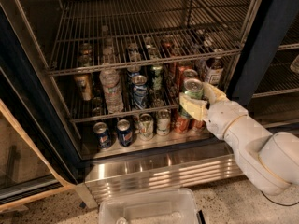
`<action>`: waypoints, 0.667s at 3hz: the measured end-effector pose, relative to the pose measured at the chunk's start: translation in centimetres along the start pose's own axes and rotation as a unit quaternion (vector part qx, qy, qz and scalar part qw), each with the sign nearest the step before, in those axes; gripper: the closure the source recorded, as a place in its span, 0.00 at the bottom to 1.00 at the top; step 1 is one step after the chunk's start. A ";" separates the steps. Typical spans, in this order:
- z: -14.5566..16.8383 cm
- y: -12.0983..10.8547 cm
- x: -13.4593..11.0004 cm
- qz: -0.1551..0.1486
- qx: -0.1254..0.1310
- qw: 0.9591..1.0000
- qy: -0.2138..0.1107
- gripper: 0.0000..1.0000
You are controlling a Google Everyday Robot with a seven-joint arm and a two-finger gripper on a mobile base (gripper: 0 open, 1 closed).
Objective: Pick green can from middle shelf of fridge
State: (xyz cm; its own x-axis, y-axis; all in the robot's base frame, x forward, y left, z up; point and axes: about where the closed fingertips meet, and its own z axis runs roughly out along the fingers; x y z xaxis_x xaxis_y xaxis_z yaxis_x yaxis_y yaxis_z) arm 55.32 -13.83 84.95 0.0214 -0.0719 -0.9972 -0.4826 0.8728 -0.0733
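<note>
We judge that the main part of the task is done: the gripper point(202, 100) has its two pale fingers closed on the green can point(193, 88), one finger on the near left side of the can and one on its right side. The can stands upright in the grasp, at the right front of the middle shelf point(91, 118). Its bottom is hidden by the near finger, so we cannot tell if it is already lifted off the wires. What is left, in our opinion, is to bring the can fully out of the fridge point(264, 41). The room for this is not wide. The upper wire rack point(140, 62) passes just above the top of the can, so a high lift would meet its front edge. The dark frame post of the fridge is near on the right, and a dark bottle point(215, 70) stands just behind the right finger. A red can point(188, 73) is directly behind the green one, and the blue-and-silver can point(139, 91) stands to its left with a gap between. Toward the near side we see open space, above the ribbed base panel point(163, 169) and the clear plastic bin point(149, 208).
</note>
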 end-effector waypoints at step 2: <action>-1.6 0.4 -1.3 0.005 -0.006 1.000 -0.014 1.00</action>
State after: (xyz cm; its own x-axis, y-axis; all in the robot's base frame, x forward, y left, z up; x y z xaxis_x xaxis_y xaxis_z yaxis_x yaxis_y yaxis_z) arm 53.68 -14.22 86.28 0.0407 -0.0506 -0.9979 -0.4940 0.8671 -0.0641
